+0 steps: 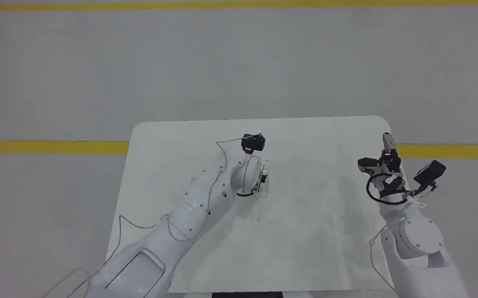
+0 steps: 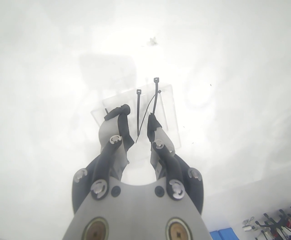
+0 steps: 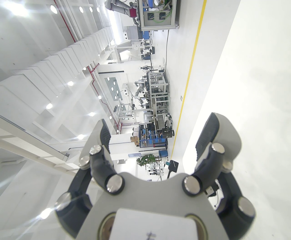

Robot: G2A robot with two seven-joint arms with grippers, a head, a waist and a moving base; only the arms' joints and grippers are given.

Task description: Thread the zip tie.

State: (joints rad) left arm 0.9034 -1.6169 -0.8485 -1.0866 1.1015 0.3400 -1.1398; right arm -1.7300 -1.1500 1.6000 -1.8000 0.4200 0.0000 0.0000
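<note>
The left gripper [image 2: 138,113] holds its jaws partly open around thin black zip ties [image 2: 138,106], which lie on a flat, clear plastic tray [image 2: 169,106] on the smooth white table [image 1: 315,242], while the right gripper [image 3: 156,127], by the table's right edge, stands wide open and empty.

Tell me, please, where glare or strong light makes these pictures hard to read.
Left wrist view: strong glare washes the white table nearly blank and leaves the clear tray faint, yet the black zip ties stand out. Right wrist view: ceiling lamps make bright spots and streaks. Top view: the light is even, without glare.
</note>
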